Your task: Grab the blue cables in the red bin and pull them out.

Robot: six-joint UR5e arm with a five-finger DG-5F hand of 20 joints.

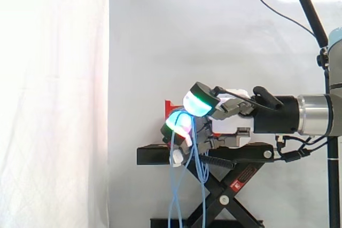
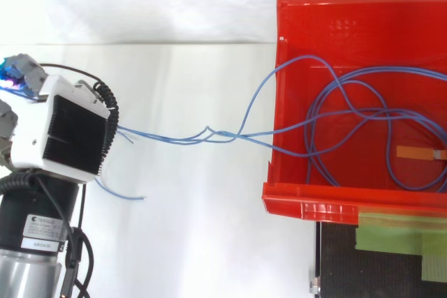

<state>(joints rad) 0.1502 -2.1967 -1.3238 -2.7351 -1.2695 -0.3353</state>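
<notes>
Blue cables (image 2: 209,134): several thin strands, partly out of the red bin (image 2: 321,207).

- Top view: large overlapping loops lie on the bin floor. One strand carries an orange tape tag (image 2: 419,153) near the right edge.
- A bundle of strands climbs over the bin's left wall. It runs nearly level and crosses itself about midway, ending at the hand (image 2: 70,134).
- One loose end curves free below that bundle.
- Side view: strands hang in long slack loops from the curled fingers (image 1: 179,124), which close on them.

Red bin: open-topped plastic, upright, thick front rim. Side view shows its edge just behind the fingers.
</notes>
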